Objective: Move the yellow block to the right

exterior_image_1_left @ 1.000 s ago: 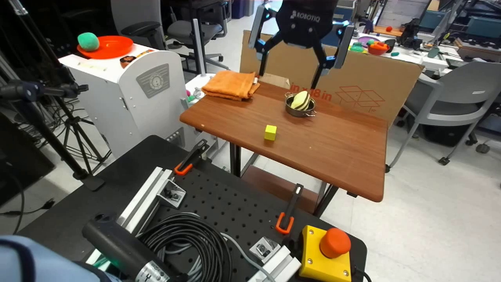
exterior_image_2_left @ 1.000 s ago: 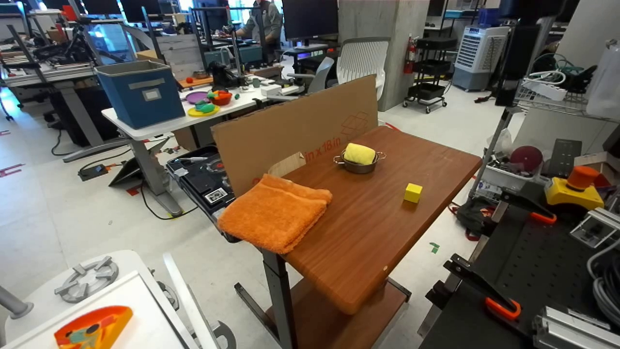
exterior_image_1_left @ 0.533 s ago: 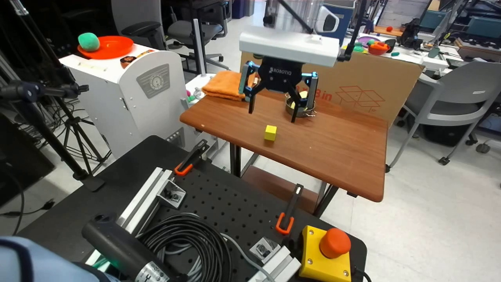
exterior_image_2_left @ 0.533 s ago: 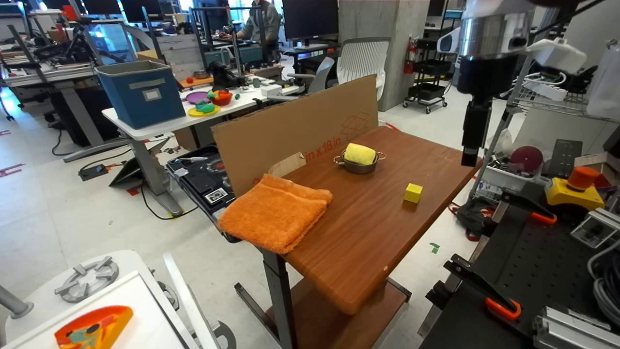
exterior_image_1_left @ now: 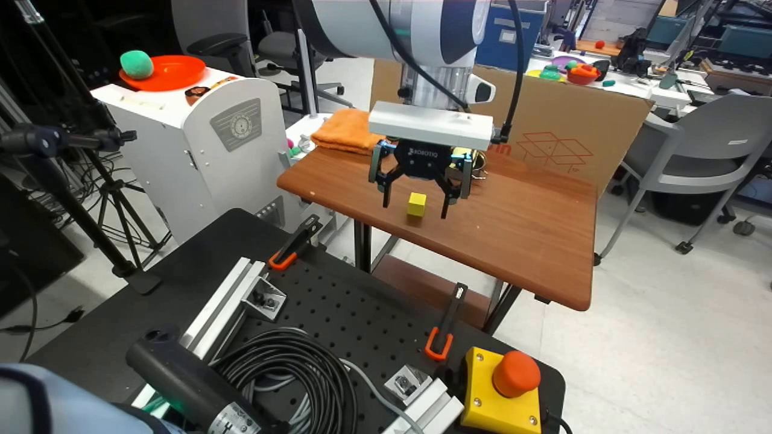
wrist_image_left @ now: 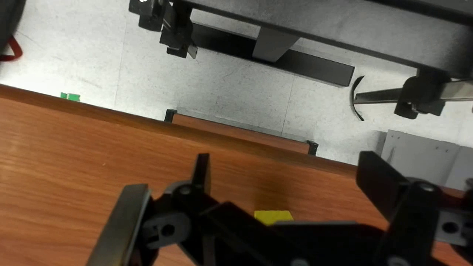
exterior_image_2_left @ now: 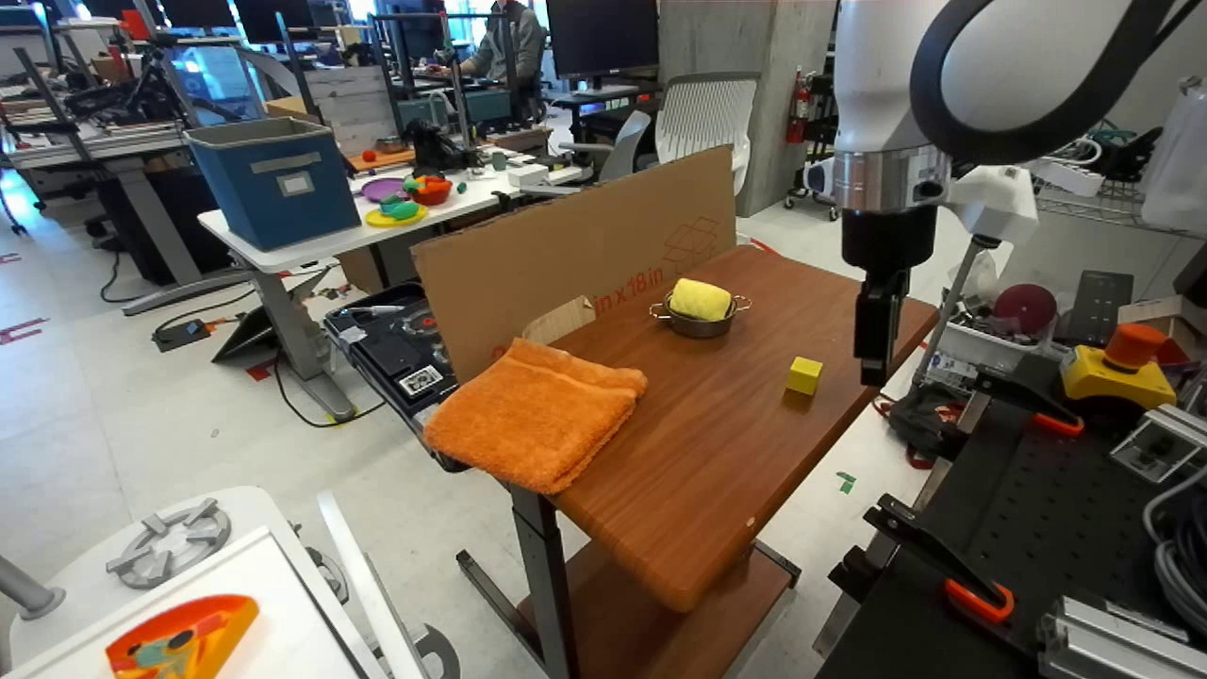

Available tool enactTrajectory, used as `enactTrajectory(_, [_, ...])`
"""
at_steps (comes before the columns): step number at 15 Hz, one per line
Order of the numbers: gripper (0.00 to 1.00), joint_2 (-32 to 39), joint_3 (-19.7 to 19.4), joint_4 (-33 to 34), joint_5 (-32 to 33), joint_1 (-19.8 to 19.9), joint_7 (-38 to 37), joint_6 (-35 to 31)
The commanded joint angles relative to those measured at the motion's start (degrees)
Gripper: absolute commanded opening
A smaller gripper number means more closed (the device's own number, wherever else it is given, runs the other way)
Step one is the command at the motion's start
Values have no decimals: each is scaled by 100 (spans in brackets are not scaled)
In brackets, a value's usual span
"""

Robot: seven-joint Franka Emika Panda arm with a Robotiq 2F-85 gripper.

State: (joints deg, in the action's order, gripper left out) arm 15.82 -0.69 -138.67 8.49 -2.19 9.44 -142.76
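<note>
Yellow block (exterior_image_1_left: 417,204) sits on a brown wooden counter (exterior_image_2_left: 698,453), grained lengthwise, near the long edge that faces a black bench (exterior_image_1_left: 235,241). An orange cloth (exterior_image_2_left: 537,415) lies folded at one end, well apart from the block; a pot (exterior_image_2_left: 700,327) holding a yellow object (exterior_image_2_left: 701,299) stands farther in, near the sheet of cardboard (exterior_image_2_left: 575,255) that rises along the opposite edge. On the bench is a yellow box (exterior_image_1_left: 482,398). Around them spread a pale floor (exterior_image_1_left: 663,361), a grey chair (exterior_image_1_left: 711,138), a white desk (exterior_image_2_left: 486,195) bearing a blue bin (exterior_image_2_left: 302,222), and a concrete column (exterior_image_2_left: 721,38).

The block rests flat on one face, its top level. Its sides look about equal, so I cannot pick out a long axis, nor tell a front among its plain faces. In the wrist view, where only a strip of it shows past the gripper (wrist_image_left: 283,154), its visible edge runs slightly askew to the counter's edge.

The gripper points down, jaws spread wide. In an exterior view its fingertips (exterior_image_1_left: 386,196) appear one to each side of the block; in an exterior view its fingers (exterior_image_2_left: 879,325) hang near the counter's edge, apart from the block.
</note>
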Motion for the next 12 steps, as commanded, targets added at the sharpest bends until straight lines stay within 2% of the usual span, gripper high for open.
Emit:
enactTrajectory(1, [100, 551, 30, 463, 196, -46, -222, -121])
enactTrajectory(9, [100, 1150, 113, 1182, 130, -179, -360, -273])
enactTrajectory(10, [75, 1203, 114, 1244, 131, -189, -373, -268])
enactTrajectory(11, [74, 1247, 104, 1294, 147, -206, -395, -264])
enactTrajectory(12, [66, 1289, 94, 1342, 152, -216, -415, -252])
